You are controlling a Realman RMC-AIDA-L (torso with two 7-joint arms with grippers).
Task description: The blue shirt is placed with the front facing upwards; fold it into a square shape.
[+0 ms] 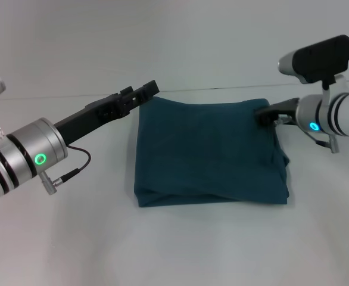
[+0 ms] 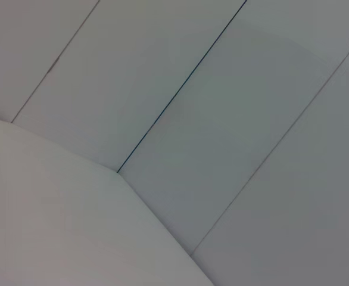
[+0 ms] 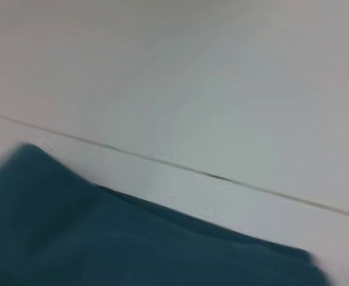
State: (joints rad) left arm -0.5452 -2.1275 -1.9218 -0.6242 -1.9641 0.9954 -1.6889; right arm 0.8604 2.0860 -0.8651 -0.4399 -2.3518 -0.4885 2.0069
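Blue shirt: the blue shirt (image 1: 207, 152) is seen in the centre of the head view, laid on the white desk (image 1: 174, 250) and folded into a roughly square bundle; only plain teal cloth is shown, with layered edges at the lower left and along the right side.

Shirt in right wrist view: a blurred teal edge (image 3: 133, 244) is seen across the lower part of the frame, with the desk and a thin dark seam line behind it.

Left pincer: the left pincer (image 1: 146, 92) is seen at the upper left corner of the bundle, at the end of a dark arm reaching in from the left edge of the frame; whether it is open or closed, or touching the cloth, cannot be told.

Right pincer: the right pincer (image 1: 265, 113) is seen at the upper right corner of the bundle, its dark tip lying against the cloth; a grip on the shirt cannot be confirmed.

Left wrist view: only pale flat panels with thin seam lines are shown.
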